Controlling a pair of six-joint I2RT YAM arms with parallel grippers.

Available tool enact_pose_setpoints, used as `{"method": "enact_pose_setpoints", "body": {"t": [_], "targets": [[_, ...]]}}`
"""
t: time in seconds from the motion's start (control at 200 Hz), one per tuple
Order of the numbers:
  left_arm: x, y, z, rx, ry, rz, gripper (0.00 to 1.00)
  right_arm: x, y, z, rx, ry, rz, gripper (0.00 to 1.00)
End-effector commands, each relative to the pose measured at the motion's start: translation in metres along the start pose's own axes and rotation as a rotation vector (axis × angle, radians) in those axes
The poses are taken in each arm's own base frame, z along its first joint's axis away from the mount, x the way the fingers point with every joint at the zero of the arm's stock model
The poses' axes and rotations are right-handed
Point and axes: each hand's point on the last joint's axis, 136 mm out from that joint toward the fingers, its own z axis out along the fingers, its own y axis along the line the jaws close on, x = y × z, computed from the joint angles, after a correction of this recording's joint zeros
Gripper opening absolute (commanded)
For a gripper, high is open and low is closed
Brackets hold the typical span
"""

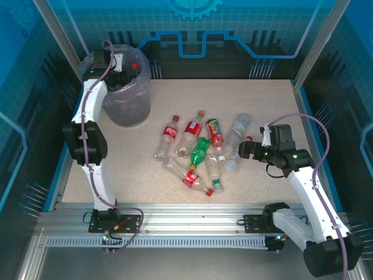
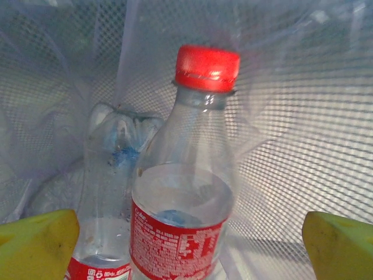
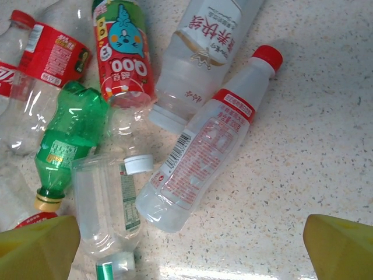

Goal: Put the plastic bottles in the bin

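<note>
A speckled table [image 1: 262, 116] is sitting inside a blue-lit enclosure. The bin [image 1: 133, 112] is standing at the upper left of the top view, and the bottles [image 1: 198, 151] are lying in a loose pile at the centre.

The left claw [image 1: 123, 69] is hanging over the bin's mouth. In its wrist view the yellow fingers [image 2: 35, 245] are showing at the two bottom corners, wide apart. A red-capped bottle [image 2: 183, 192] is standing between them inside the bag, touching neither. A second bottle [image 2: 111, 192] is leaning just beside it at the left. By the look of it, this is the drop-off step, and that bottle is already delivered.

The right claw [image 1: 243, 150] is hovering at the right edge of the pile with its jaws spread and holding nothing. Just below it, in the middle of its wrist view, a red-capped, white-labelled bottle [image 3: 204, 151] is lying slantwise. It is touching its neighbours at the left.

Most of the bottles are waiting on the table, so the job looks early. The next move probably calls for the left arm lifting clear of the bin. The right claw would be lining its jaws across that slanted bottle before closing, without nudging the others.
</note>
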Motion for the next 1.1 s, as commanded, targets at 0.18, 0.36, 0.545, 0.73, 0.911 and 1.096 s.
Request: {"method": "enact_pose_setpoints", "body": {"t": [0.18, 0.36, 0.545, 0.73, 0.911, 1.096], "targets": [[-0.049, -0.027, -0.080, 0.020, -0.157, 0.072, 0.99, 0.018, -0.008, 0.035, -0.022, 0.008, 0.237, 0.90], [-0.054, -0.037, -0.110, 0.020, -0.203, 0.087, 0.99, 0.028, -0.010, 0.057, -0.040, 0.001, 0.322, 0.77], [-0.031, -0.046, -0.150, 0.003, -0.202, 0.009, 0.99, 0.037, 0.003, 0.083, -0.088, 0.046, 0.333, 0.71], [0.017, -0.093, -0.188, 0.066, -0.235, -0.037, 0.98, 0.042, 0.008, 0.101, -0.098, 0.081, 0.314, 0.78], [0.081, -0.175, -0.195, 0.235, -0.171, 0.023, 0.97, 0.053, 0.007, 0.116, -0.088, 0.112, 0.312, 0.79], [0.146, -0.237, -0.172, 0.531, -0.059, -0.155, 0.96, 0.057, 0.005, 0.129, -0.075, 0.132, 0.308, 0.74]]}}
